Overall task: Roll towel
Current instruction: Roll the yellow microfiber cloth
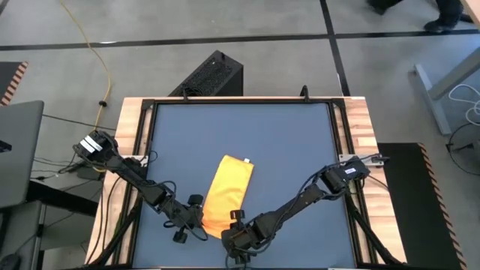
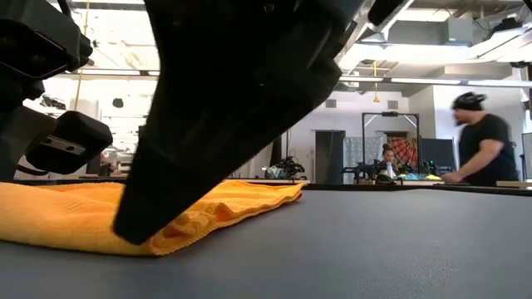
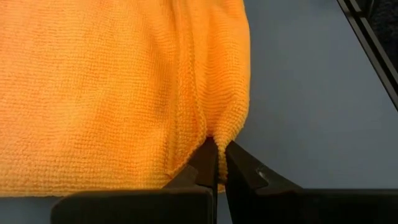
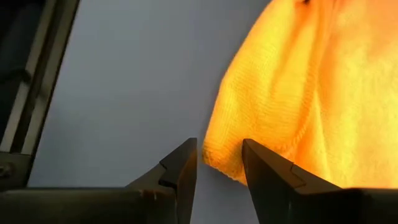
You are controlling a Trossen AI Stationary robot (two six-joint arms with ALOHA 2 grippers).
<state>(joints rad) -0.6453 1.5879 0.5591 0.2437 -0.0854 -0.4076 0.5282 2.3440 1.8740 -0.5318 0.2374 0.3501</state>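
The left gripper [image 3: 217, 165] had its jaws pinched shut on the near corner of the soft bright yellow cloth towel [image 1: 226, 193]. The right gripper [image 4: 219, 163] had its jaws open around the other near corner, not yet squeezing. The towel lay folded on the dark blue-grey table [image 1: 285, 142], a little toward 6 o'clock. To roll well, both corners should lift together and turn over evenly toward 12 o'clock. No containers showed.
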